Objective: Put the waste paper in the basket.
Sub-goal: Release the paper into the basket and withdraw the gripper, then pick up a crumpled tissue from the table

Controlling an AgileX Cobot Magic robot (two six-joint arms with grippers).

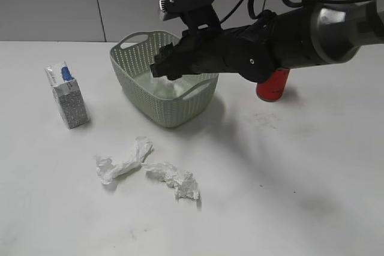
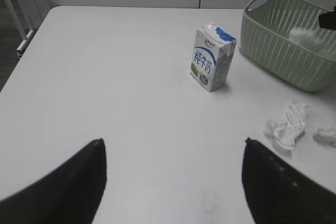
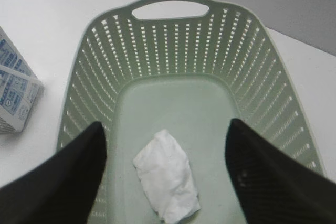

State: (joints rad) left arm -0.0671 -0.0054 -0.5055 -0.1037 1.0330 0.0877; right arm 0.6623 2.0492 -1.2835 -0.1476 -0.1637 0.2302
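Note:
A pale green basket (image 1: 135, 73) stands at the back middle of the table. My right gripper (image 1: 161, 69) hangs open and empty over it. In the right wrist view the open jaws (image 3: 165, 129) frame a crumpled white paper (image 3: 168, 182) lying on the floor of the basket (image 3: 173, 51). Two more crumpled papers lie on the table in front of the basket, one to the left (image 1: 123, 161) and one to the right (image 1: 174, 178). My left gripper (image 2: 173, 145) is open and empty above bare table, out of the exterior view.
A milk carton (image 1: 66, 95) stands left of the basket, also in the left wrist view (image 2: 211, 57). A red can (image 1: 273, 83) stands behind my right arm, right of the basket.

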